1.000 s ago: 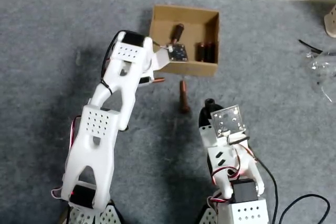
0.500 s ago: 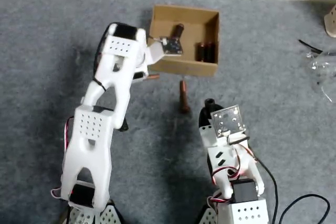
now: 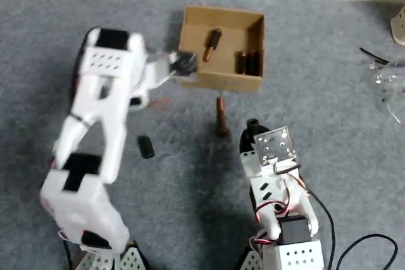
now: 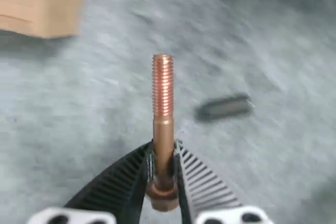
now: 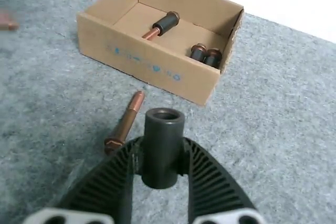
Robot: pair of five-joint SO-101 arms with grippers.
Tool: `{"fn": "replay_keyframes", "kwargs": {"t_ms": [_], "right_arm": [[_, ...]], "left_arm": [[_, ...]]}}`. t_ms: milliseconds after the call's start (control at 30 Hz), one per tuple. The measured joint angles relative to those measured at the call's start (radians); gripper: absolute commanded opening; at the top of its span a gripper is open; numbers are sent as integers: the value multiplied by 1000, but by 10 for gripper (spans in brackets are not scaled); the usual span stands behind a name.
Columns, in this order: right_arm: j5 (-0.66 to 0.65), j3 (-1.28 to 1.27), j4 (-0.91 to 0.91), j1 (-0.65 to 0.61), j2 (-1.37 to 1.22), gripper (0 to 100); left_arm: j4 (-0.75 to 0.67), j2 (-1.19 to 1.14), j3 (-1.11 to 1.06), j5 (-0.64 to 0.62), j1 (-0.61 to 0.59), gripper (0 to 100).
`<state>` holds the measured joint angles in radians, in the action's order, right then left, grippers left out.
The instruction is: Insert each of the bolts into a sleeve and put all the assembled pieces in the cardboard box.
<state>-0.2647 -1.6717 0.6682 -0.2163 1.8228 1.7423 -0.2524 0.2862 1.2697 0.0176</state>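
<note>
The left gripper (image 4: 163,148) is clamped on a copper bolt (image 4: 163,103) just above its head, with the threaded end projecting free. The right gripper (image 5: 161,149) is clamped around a black sleeve (image 5: 164,129). The sleeve's bore is open and faces away from the jaws, over the middle of the table (image 3: 329,93) and nearer its front edge than the cardboard box (image 5: 147,61). Bring the thread tip to the bore mouth. Align both axes before advancing, then feed slowly, and do not relax either grip. The high view blurs the left arm, so the held bolt only appears to sit off the box's left corner. A spare bolt (image 5: 124,124) and a spare sleeve (image 4: 223,107) lie on the table.
</note>
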Motion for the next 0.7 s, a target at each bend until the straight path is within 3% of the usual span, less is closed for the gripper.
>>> {"fn": "replay_keyframes", "kwargs": {"t_ms": [267,467,700], "right_arm": [[0,0,0,0,0,5],[0,0,0,0,0,5],[0,0,0,17,0,5]], "left_arm": [[0,201,-419,91,-224,7],[0,203,-457,91,-371,7],[-115,103,-457,91,-393,8]]}}
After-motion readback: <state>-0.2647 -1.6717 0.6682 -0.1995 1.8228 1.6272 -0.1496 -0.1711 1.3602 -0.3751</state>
